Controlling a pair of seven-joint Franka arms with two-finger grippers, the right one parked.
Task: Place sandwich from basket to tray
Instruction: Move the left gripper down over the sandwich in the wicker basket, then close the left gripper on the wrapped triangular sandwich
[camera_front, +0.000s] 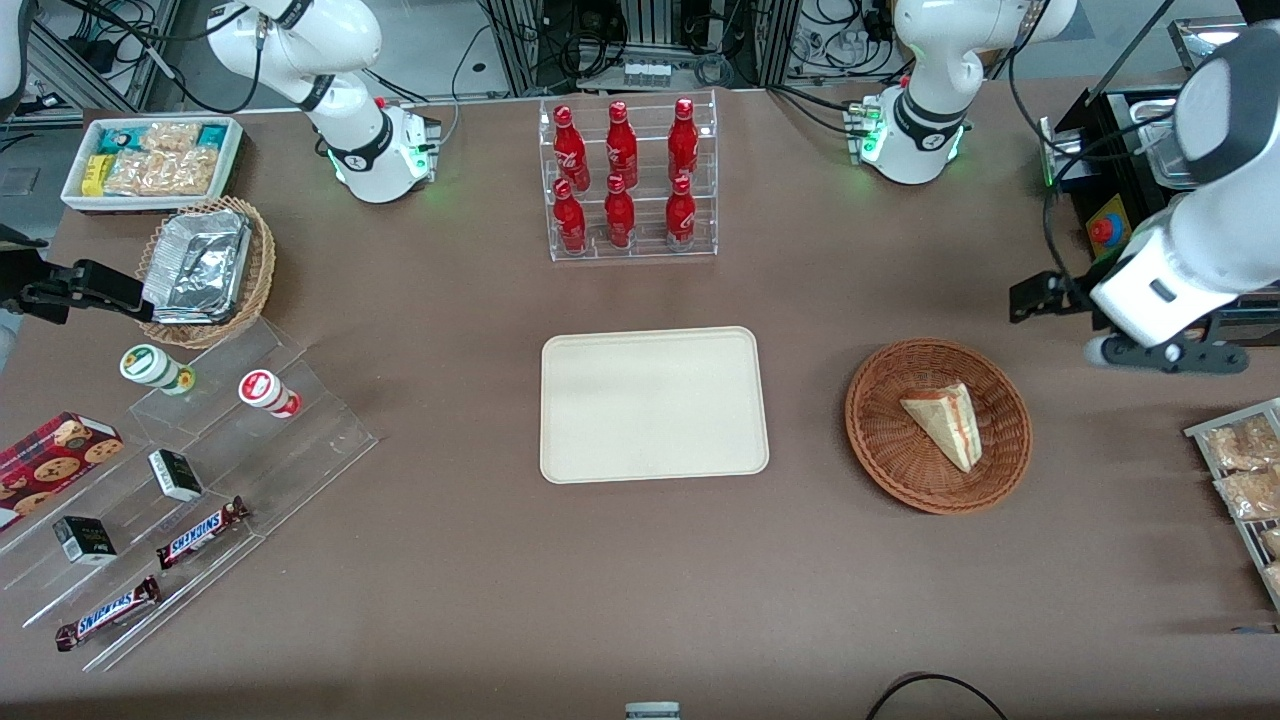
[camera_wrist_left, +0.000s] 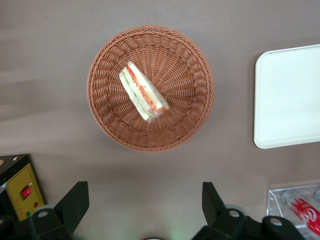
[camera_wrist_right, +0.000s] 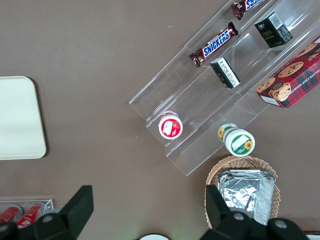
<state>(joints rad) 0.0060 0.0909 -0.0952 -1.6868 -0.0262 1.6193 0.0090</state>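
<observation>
The cream-beige tray (camera_front: 654, 404) lies bare at mid-table, well away from the gripper toward the parked arm's end. Beside it, closer to the gripper, sits the reddish-brown wicker basket (camera_front: 938, 425) with the sandwich (camera_front: 945, 421) lying inside it, the striped filling edge showing in the wrist view. The left gripper (camera_wrist_left: 145, 205) hangs above the table, much higher than the basket, not touching it, its two black fingers (camera_wrist_left: 73, 204) spread wide apart and holding nothing.

Bright even overhead light, soft shadows, wrist views slightly blurred.
</observation>
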